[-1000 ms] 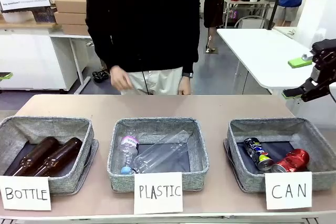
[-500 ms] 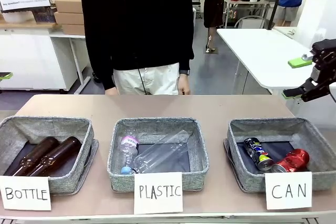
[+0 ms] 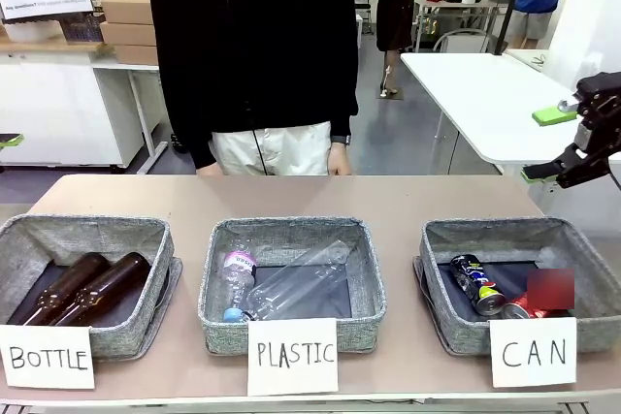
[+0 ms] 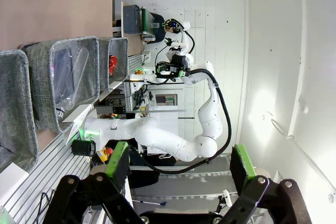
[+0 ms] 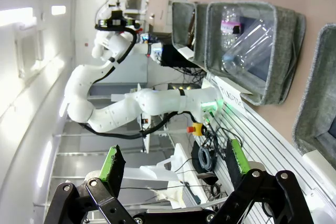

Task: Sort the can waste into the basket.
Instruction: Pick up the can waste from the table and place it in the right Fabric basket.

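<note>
**Both cans lie in the CAN basket, grippers held clear**

In the front view the basket [image 3: 446,239] marked with a white CAN card [image 3: 533,352] sits at about 4 o'clock on the table [image 3: 388,196]. Inside it the dark blue can [image 3: 475,283] lies on its side, and just beside it, toward 3 o'clock, the red can [image 3: 514,309] shows partly, its far end under a blurred patch. The two appear to touch.

The right gripper [image 3: 553,143] hangs at 2 o'clock above the table's edge, well apart from the basket, its green pads spread and nothing between them. In its own wrist view the left gripper [image 4: 181,163] has its fingers wide apart and empty.

The PLASTIC basket [image 3: 291,230] holds clear bottles at 6 o'clock; the BOTTLE basket [image 3: 87,235] holds two brown bottles at 8 o'clock. A person [image 3: 257,46] stands at 12 o'clock behind the table.
</note>
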`<state>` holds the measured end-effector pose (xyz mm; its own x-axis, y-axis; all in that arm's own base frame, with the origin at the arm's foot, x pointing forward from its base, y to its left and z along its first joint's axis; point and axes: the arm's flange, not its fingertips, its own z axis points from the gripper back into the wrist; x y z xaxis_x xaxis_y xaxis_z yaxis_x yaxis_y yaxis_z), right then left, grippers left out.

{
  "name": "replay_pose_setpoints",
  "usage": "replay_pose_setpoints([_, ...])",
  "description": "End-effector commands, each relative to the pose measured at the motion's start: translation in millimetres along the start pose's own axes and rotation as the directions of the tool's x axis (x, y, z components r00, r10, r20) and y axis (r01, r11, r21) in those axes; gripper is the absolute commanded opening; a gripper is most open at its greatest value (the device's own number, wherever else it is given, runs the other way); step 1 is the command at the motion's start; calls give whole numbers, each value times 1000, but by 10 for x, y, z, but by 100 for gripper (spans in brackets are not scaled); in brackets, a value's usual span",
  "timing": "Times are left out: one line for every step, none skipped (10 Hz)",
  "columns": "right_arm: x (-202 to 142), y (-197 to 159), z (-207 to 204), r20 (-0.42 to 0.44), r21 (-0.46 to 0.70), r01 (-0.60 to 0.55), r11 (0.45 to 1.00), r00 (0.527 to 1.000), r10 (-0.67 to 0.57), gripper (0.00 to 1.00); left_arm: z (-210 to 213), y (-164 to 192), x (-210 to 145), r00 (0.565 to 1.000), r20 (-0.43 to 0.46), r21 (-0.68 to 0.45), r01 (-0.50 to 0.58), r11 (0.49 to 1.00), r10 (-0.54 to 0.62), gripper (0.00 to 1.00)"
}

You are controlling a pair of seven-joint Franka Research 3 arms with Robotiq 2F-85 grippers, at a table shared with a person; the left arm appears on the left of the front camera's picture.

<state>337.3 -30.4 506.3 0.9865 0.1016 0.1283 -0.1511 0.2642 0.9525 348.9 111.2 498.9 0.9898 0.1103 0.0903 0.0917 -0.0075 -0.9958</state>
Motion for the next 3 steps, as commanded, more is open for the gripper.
replay_pose_setpoints([12, -6, 46, -12, 0, -26, 1000, 1000, 26, 100, -21, -42, 5, 1000, 12, -13, -9, 1000, 9, 100])
replay_pose_setpoints([12, -6, 46, -12, 0, -26, 1000, 1000, 26, 100, -21, -42, 5, 1000, 12, -13, -9, 1000, 9, 100])
replay_pose_setpoints([12, -6, 46, -12, 0, -26, 1000, 1000, 26, 100, -21, -42, 5, 1000, 12, -13, -9, 1000, 9, 100])
